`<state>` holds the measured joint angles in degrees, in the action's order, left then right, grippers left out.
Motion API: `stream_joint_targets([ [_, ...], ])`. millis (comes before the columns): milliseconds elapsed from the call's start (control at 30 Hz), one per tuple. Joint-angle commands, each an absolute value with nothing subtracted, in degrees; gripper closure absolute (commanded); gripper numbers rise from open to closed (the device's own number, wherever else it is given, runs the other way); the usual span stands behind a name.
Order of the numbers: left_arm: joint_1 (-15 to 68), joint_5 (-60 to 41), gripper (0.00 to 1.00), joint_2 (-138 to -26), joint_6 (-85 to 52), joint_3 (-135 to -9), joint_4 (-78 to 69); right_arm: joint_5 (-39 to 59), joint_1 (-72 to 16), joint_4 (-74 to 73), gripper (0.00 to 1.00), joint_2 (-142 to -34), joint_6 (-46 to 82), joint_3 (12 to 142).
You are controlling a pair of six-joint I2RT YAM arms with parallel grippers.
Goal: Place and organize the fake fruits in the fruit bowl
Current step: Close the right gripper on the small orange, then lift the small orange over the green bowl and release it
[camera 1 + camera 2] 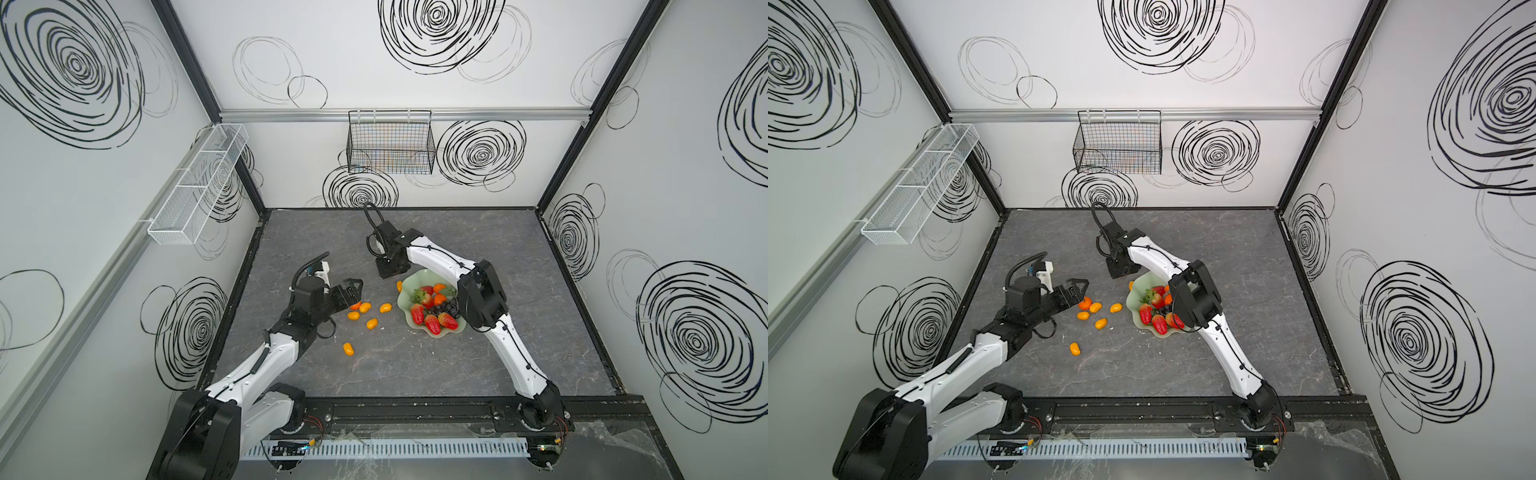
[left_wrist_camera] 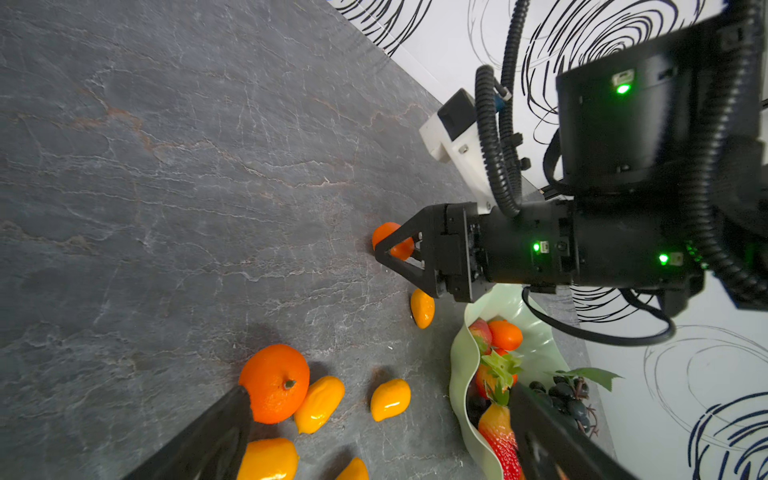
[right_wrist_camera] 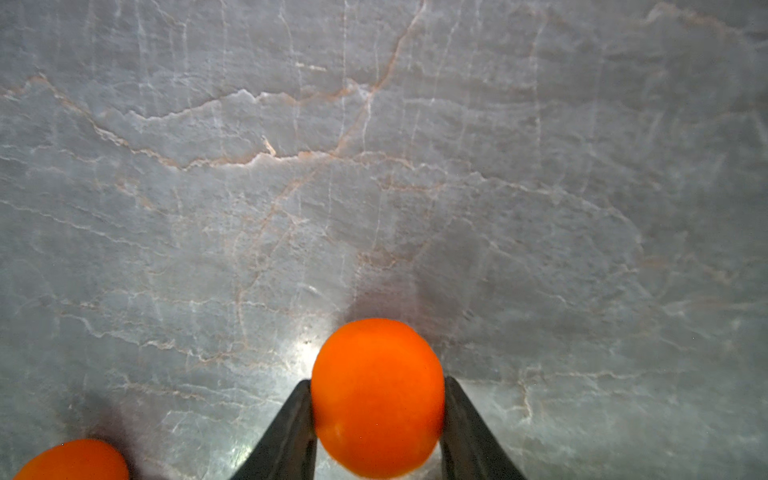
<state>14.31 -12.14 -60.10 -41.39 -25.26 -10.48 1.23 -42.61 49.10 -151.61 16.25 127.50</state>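
the right claw (image 2: 390, 251) is down at the counter (image 1: 415, 365) just behind the fruit bowl (image 1: 420, 277), pointing straight down. its two fingers (image 3: 291, 432) press against either side of a round orange tangerine (image 3: 377, 399). in the right wrist view there is no gap between them and the fruit, so it is clamped on it. i cannot tell whether that tangerine rests on the counter or sits just off it.

the left claw (image 1: 353, 293) hangs low over the loose fruit on the left side, its jaws spread wide apart with nothing between them. just under it sits a second tangerine (image 2: 274, 382), right beside one of the kumquats (image 1: 365, 307). three more of these small yellow-orange ovals lie near it, all on the bare counter. a lone kumquat (image 1: 348, 348) lies apart from them, nearer the front. a stray kumquat (image 1: 399, 286) sits just outside the bowl's wavy rim, near the right claw.

the pale green bowl stands a little right of the middle in both top views, partly under the right arm's elbow. in it are red strawberries (image 1: 432, 323), a dark grape bunch (image 1: 446, 308) with a green leaf, and two orange pieces (image 1: 439, 287).

a black wire basket (image 1: 390, 147) hangs on the back wall and a white mesh tray (image 1: 197, 187) on the left wall.
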Motion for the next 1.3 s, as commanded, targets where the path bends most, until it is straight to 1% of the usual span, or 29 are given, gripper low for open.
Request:
stream_joint_targets([
  [0, 14.4, -10.9, 0.01, -58.0, -41.2, -24.8, -9.9, 1.2, -42.9, 49.6, 0.55, -145.2, 17.5, 127.4],
  [333, 15.7, -10.0, 0.01, -52.1, -43.3, -24.0, -6.4, 2.7, -43.8, 43.1, 0.56, -131.1, 19.4, 112.1],
  [600, 19.9, -7.9, 0.01, -50.4, -43.5, -24.1, -5.4, 1.9, -43.9, 38.5, 0.57, -119.2, 20.6, 98.5],
  [800, 25.6, -5.3, 0.01, -52.9, -43.9, -25.5, -7.1, 1.1, -43.0, 36.6, 0.57, -110.9, 21.0, 89.0],
  [1000, 32.4, -2.3, 0.01, -57.9, -44.6, -28.0, -10.6, 1.4, -40.0, 34.6, 0.57, -104.2, 21.3, 79.4],
  [1133, 37.0, -0.4, 0.01, -61.8, -44.6, -30.2, -12.4, 1.9, -37.5, 33.4, 0.57, -101.5, 21.2, 73.7],
  [1267, 41.6, 2.0, 0.01, -65.5, -44.7, -32.2, -13.6, 2.9, -34.8, 31.8, 0.57, -101.1, 21.0, 69.8],
])
